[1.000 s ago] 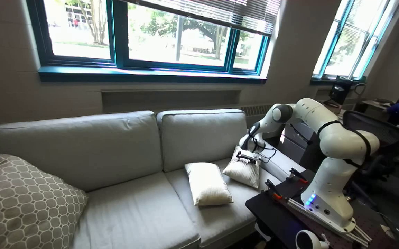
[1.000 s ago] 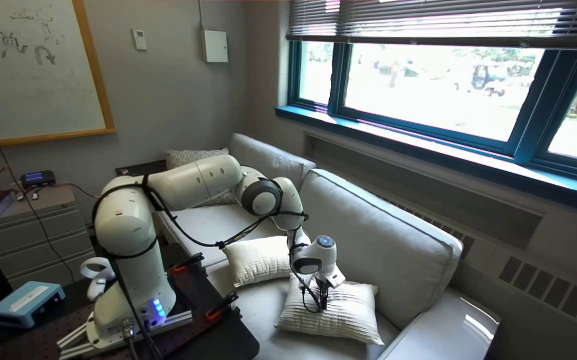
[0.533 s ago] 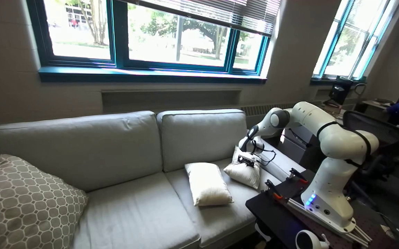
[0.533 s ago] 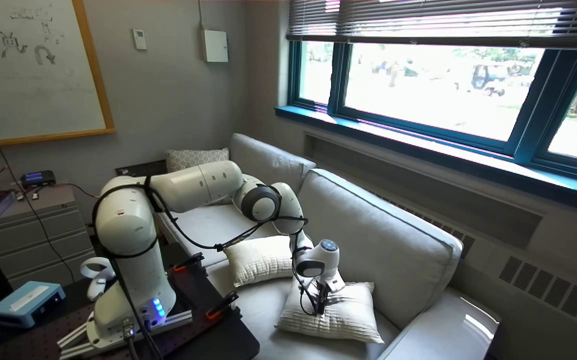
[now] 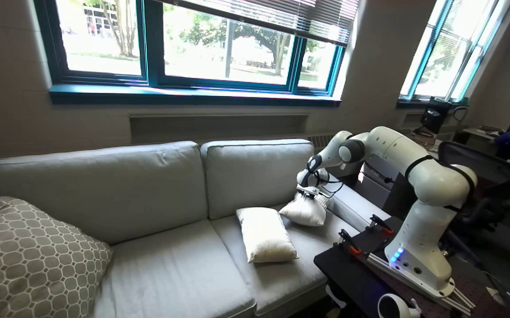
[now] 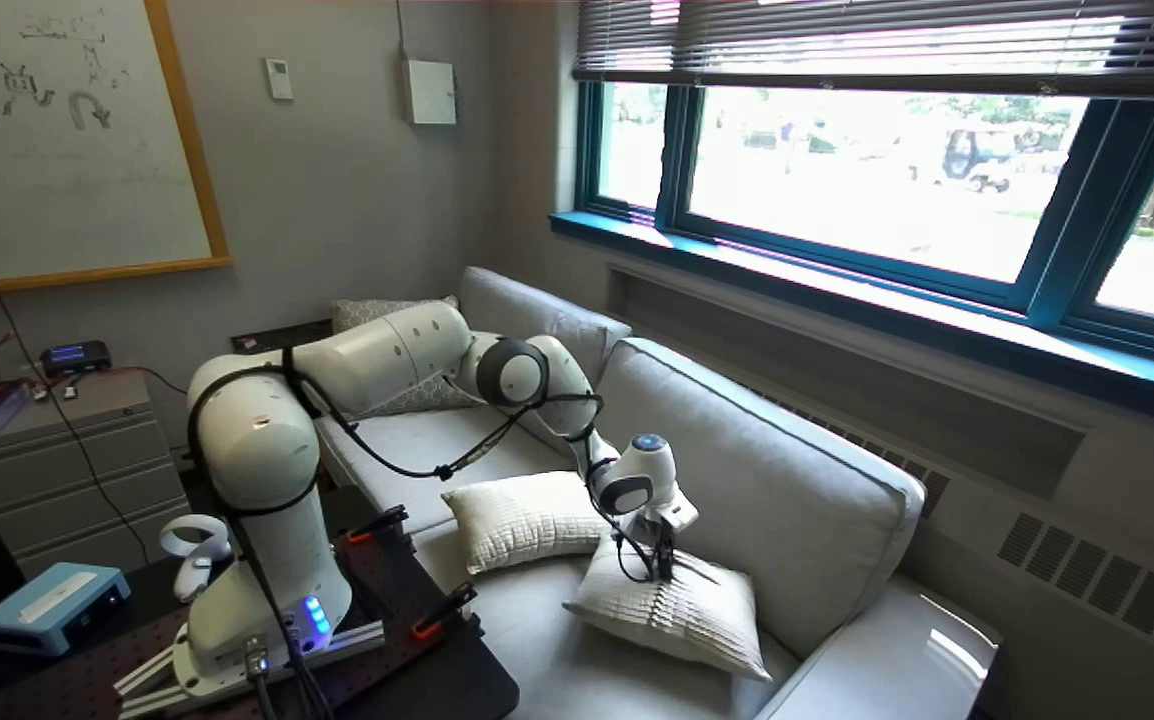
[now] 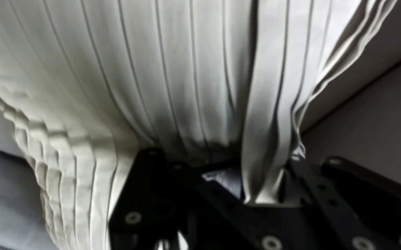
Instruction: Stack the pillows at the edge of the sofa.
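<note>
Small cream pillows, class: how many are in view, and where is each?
2. The loose pillow lies on the sofa; the held pillow is pinched in the gripper, nearer the padded armrest. No others show.

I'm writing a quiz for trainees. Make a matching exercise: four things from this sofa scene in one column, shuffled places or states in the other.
1. Cream pleated rectangular pillow nearer the padded arm of the light grey fabric sofa
2. Other cream rectangular pillow
3. Grey-beige square cushion with white pattern
4. Grey slatted blind

A. partway down the blue-framed window
B. pinched in the black two-fingered claw
C. at the sofa end farther from the claw
D. lying beside the pinched pillow

Pairs: 1-B, 2-D, 3-C, 4-A
</note>
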Robot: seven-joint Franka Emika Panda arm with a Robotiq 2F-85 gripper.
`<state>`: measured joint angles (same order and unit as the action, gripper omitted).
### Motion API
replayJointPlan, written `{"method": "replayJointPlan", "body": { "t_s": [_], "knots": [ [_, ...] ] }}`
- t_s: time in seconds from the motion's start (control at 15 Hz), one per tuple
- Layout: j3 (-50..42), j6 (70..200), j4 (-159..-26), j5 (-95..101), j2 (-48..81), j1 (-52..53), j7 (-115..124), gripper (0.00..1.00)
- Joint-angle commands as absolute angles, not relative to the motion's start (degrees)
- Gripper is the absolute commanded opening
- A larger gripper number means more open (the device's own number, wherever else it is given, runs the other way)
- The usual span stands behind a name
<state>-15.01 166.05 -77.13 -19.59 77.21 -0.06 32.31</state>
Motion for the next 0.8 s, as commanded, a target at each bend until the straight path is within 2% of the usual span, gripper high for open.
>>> {"method": "replayJointPlan", "body": {
  "t_s": [0.0, 0.47, 0.73],
  "knots": [
    [-22.3, 174.6, -89.1, -19.6, 67.9, 7.9, 34.7, 0.04],
    [-34.0, 194.9, -108.3, -27.6, 57.1, 20.6, 33.3, 0.04],
    [-43.3, 197.0, -120.5, -37.8, 51.6, 31.2, 36.1, 0.04]
  ]
}}
